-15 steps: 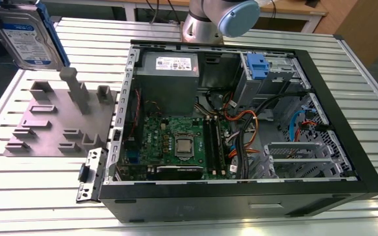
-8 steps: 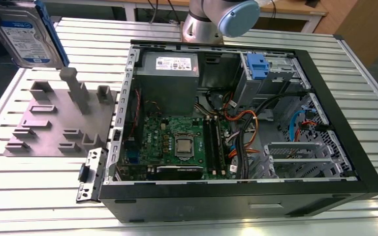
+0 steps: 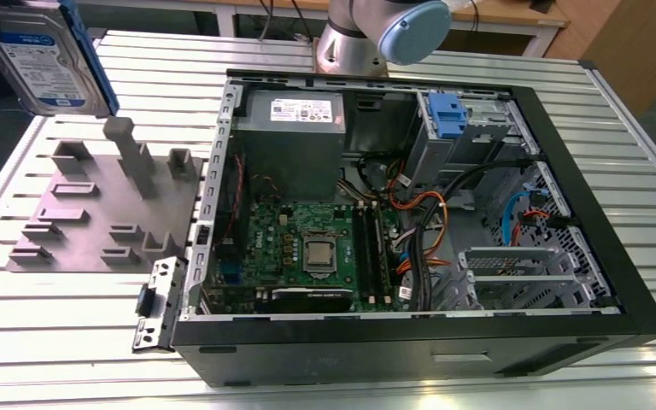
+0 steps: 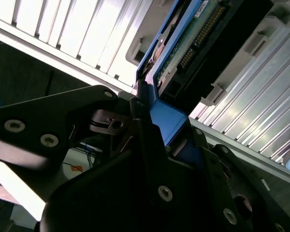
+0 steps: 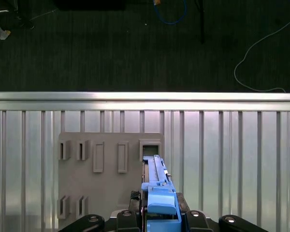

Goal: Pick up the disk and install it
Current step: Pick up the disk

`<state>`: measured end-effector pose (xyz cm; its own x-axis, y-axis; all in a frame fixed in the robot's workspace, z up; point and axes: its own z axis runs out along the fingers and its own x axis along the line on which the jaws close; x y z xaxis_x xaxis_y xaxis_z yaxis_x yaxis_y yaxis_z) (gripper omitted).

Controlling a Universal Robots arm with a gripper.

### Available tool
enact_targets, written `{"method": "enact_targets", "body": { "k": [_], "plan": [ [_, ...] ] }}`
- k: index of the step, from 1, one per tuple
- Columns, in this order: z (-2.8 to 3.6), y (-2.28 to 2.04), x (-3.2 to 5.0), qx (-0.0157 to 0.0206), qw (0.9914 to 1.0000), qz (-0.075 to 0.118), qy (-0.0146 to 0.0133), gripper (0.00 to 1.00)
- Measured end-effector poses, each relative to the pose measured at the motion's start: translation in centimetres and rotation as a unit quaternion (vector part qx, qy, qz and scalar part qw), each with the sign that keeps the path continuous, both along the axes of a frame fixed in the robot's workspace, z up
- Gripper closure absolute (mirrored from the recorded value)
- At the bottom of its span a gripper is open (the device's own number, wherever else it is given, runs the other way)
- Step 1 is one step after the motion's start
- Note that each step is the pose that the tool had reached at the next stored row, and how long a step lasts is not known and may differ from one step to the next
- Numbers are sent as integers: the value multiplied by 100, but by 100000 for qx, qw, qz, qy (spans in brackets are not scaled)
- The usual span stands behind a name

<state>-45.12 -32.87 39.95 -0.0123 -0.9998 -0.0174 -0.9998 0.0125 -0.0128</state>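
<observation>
one disk (image 3: 43, 60) in gripper (image 5: 160, 215), clear abv fixture (image 3: 78, 218)

**Disk in our grip**

We see our gripper (image 4: 166, 123) clamped on the blue frame of the disk (image 4: 195, 46), with its pin connectors in plain sight. Beyond it lie a grey fixture (image 4: 135, 48) and the ribbed table (image 4: 82, 34).

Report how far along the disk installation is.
Done: the disk is picked up and hangs in the air, clear of the grey holder on the table. In hand: in the first wrist view the gripper is shut on the disk's blue carrier frame. Left: the disk is not yet in the open computer case, so the install is not done.
</observation>
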Motion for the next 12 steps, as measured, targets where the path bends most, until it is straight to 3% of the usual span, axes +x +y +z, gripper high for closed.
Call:
{"method": "enact_targets", "body": {
  "k": [12],
  "plan": [
    [66, 0, 0, -1, 100000, -1, 3, 64]
  ]
}}
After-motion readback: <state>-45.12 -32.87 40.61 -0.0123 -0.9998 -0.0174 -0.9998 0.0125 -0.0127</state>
